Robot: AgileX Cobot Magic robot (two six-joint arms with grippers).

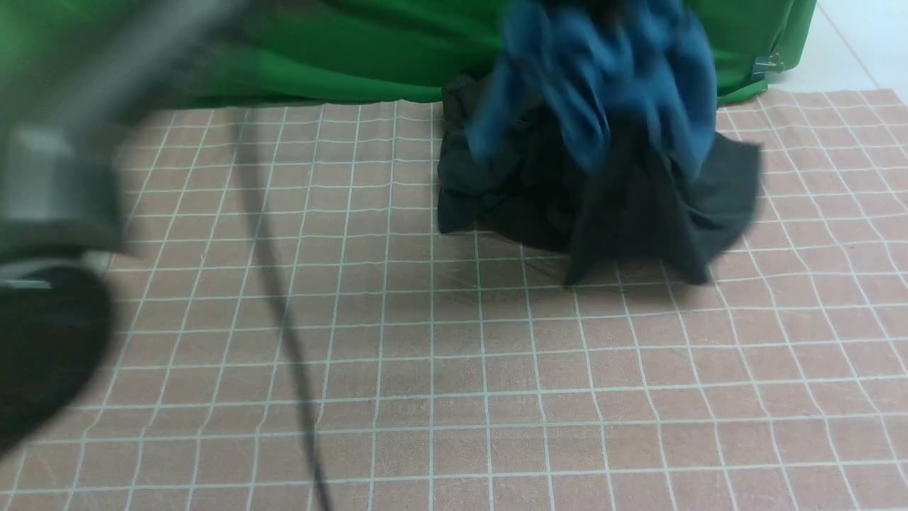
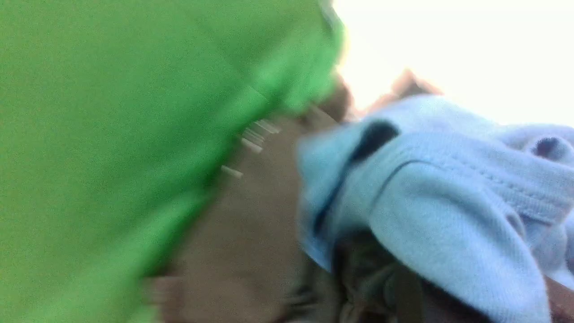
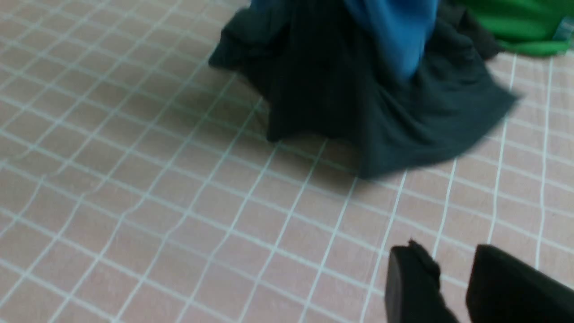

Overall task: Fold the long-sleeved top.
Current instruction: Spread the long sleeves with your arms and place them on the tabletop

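The long-sleeved top is in view. A blue cloth (image 1: 603,78) hangs from above the front view's top edge, blurred. It pulls a dark charcoal garment (image 1: 638,206) up into a tent shape at the back right of the table. In the left wrist view the blue cloth (image 2: 426,202) fills the area over the jaws, with dark fabric (image 2: 367,278) bunched under it. The left jaws are buried in it. My right gripper (image 3: 450,264) hovers over bare table with open, empty fingers, short of the dark garment (image 3: 358,103).
A pink cloth with a white grid (image 1: 454,397) covers the table. A green backdrop (image 1: 319,50) drapes along the far edge, with a metal clip (image 1: 762,67) at its right end. My blurred left arm (image 1: 64,163) crosses the left side of the front view.
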